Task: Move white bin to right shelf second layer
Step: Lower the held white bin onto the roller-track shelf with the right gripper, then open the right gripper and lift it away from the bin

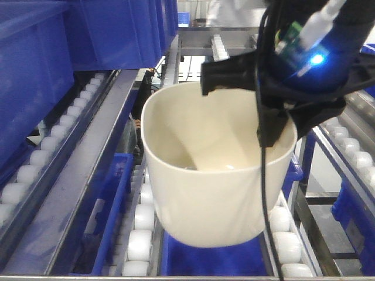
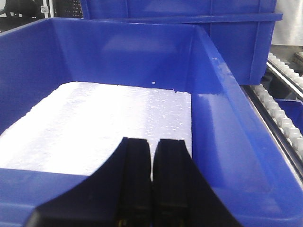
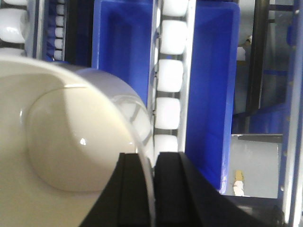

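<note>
blue crates, upper left (image 1: 88, 35): sitting in a row on the left rack, filling the top-left of the front view
left rack rollers (image 1: 53, 140): white, running in a line along a grey rail beneath those crates
blue crate, left wrist view (image 2: 222, 109): sitting open, a second blue crate (image 2: 236, 33) standing right behind it
white foam sheet (image 2: 104, 127): lying flat, covering that crate's floor
lower blue bins (image 3: 213, 85): sitting below the roller rails, one showing either side of a roller line
</note>
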`<control>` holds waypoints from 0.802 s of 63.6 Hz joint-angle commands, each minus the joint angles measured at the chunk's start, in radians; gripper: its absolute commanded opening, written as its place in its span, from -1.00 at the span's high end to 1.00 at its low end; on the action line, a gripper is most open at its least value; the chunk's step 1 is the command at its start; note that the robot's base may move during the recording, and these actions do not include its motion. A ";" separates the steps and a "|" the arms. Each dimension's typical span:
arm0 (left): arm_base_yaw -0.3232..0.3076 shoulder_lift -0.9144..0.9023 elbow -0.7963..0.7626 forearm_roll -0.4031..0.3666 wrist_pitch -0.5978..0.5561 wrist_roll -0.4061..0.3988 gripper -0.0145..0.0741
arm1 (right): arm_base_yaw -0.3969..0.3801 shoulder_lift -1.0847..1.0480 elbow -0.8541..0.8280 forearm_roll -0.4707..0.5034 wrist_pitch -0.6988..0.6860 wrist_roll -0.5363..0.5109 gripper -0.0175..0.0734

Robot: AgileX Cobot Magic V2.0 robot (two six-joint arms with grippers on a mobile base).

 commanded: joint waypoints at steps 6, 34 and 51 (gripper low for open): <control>0.001 -0.016 0.027 -0.005 -0.081 -0.005 0.48 | 0.001 -0.021 -0.031 -0.044 -0.034 0.004 0.47; 0.001 -0.016 0.027 -0.005 -0.081 -0.005 0.48 | -0.003 -0.029 -0.031 0.035 -0.086 -0.030 -0.26; 0.001 -0.016 0.027 -0.005 -0.081 -0.005 0.48 | -0.070 -0.116 -0.031 0.089 -0.081 -0.265 -0.25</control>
